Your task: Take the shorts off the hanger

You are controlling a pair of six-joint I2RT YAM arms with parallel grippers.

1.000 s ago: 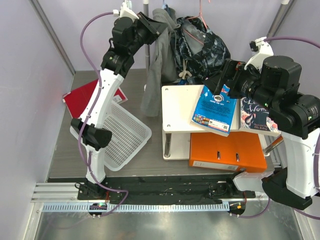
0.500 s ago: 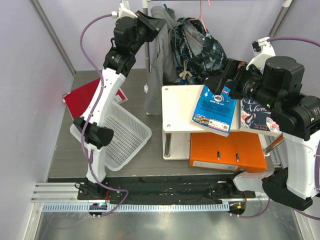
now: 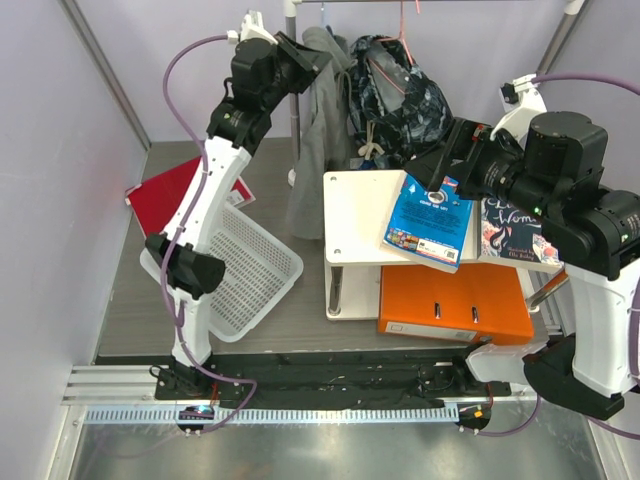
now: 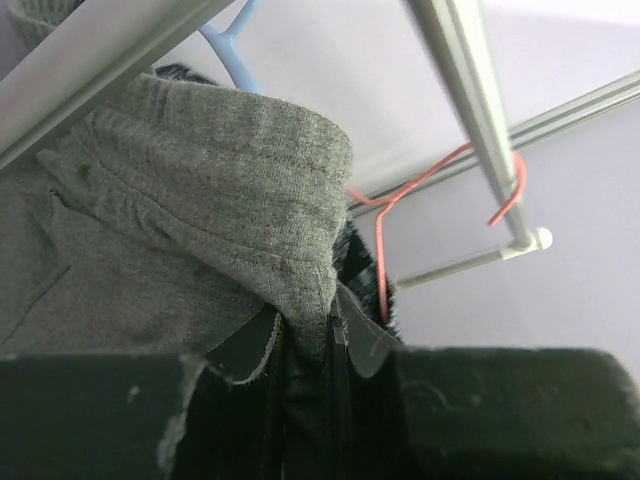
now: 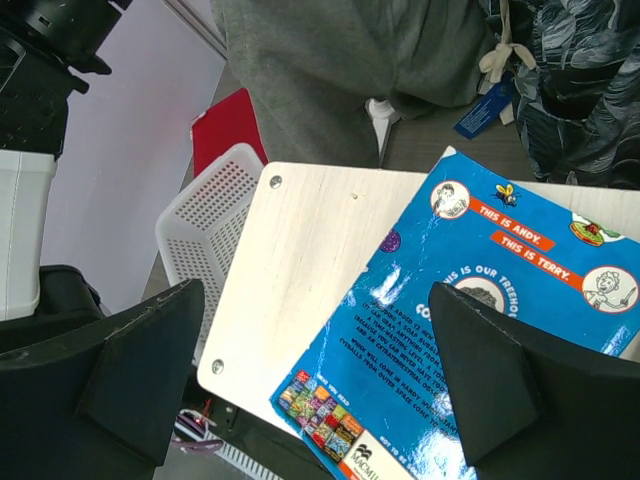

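Note:
The shorts [image 3: 400, 95], black with a grey marbled print and cream cords [image 3: 370, 148], hang on the thin pink hanger [image 3: 403, 30] from the rail at the back. My left gripper [image 3: 312, 58] is raised left of them and is shut on the top hem of the long grey garment [image 3: 315, 140]. In the left wrist view the grey fabric [image 4: 170, 200] runs between my fingers [image 4: 308, 335], and the pink hanger [image 4: 380, 230] hooks over the rail just beyond. My right gripper [image 3: 445, 155] is open and empty over a blue book [image 5: 480, 300], with the shorts [image 5: 580, 90] ahead.
The grey garment hangs on a light-blue hanger [image 4: 225, 40]. A white shelf [image 3: 355, 215] carries the blue book [image 3: 430, 220] and another book. An orange binder [image 3: 450, 300] lies under it. A white basket [image 3: 240, 265] and a red book [image 3: 165, 190] lie at the left.
My left gripper has shifted slightly down at the top of the grey garment. The right arm has not moved.

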